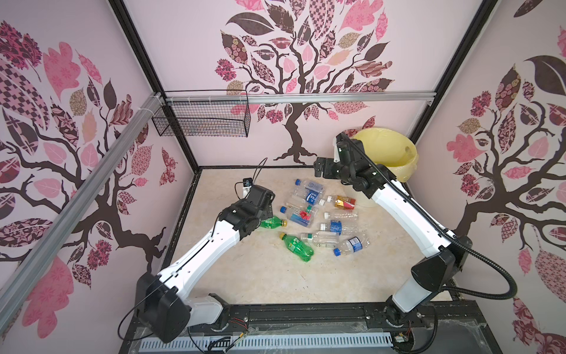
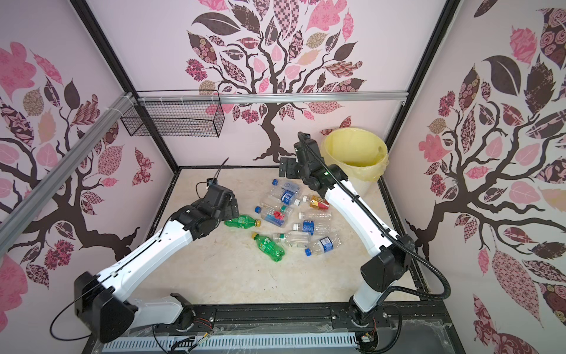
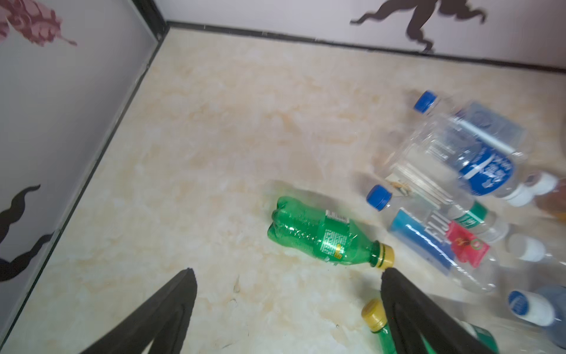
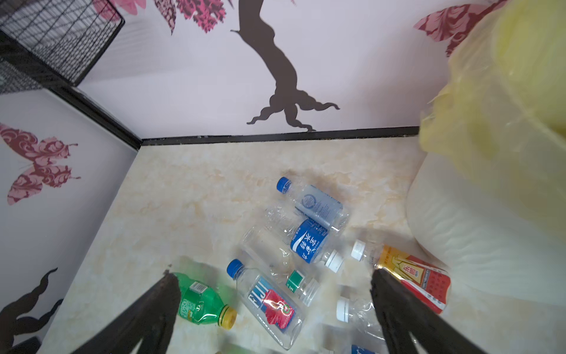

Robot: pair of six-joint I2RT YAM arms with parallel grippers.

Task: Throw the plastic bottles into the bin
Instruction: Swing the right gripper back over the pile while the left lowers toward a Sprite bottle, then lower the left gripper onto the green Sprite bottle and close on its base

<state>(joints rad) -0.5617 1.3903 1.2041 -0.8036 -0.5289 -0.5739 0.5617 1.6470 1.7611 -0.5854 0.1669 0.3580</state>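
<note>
Several plastic bottles lie in a loose pile on the marble-look floor, mostly clear with white or blue caps. Among them is a red-gold one. A green bottle lies just beyond my left gripper, which hangs open and empty well above the floor. A second green bottle lies nearer the front. My right gripper is open and empty, raised above the pile's far end beside the bin. The bin is white and ribbed with a pale yellow liner and stands in the back right corner.
A black wire mesh basket hangs from the aluminium rail on the back wall at the left. Patterned walls close in the floor on three sides. A black track carrying both arm bases runs along the front edge.
</note>
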